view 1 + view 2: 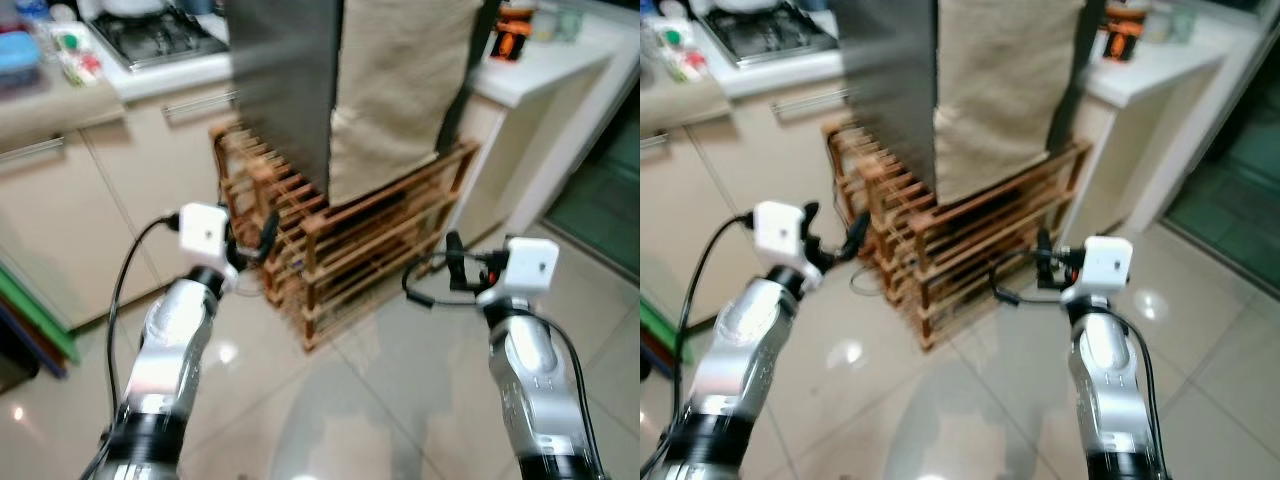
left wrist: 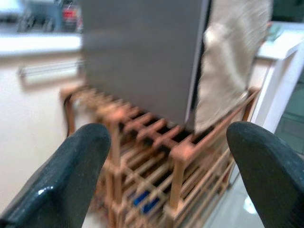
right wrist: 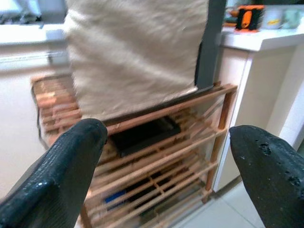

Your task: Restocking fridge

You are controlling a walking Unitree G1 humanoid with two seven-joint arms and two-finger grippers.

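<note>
Fridge [image 1: 285,80]: a tall grey box standing straight up, its long side running up and down. It sits on top of the rack, between two white counters. One corner points toward the robot.
Cloth [image 1: 400,90]: a tan cloth hangs down flat over the fridge's right face. Its bottom edge reaches the top of the rack.
Rack [image 1: 340,250]: a low wooden rack of thin slats on the tiled floor [image 1: 330,400]. Its long side runs along the fridge's cloth side. A dark flat thing [image 3: 145,133] lies on an upper shelf. Something blue [image 2: 145,202] lies lower down, too blurry to name.
Left gripper [image 2: 166,156]: held up in front of the rack's left end, fingers spread wide apart, holding nothing.
Right gripper [image 3: 166,156]: held up in front of the rack's right end, fingers spread wide apart, holding nothing.
Stove [image 1: 165,35]: sits on the left counter, beside the fridge.
Orange thing [image 1: 510,35]: stands on the right counter, blurry.
</note>
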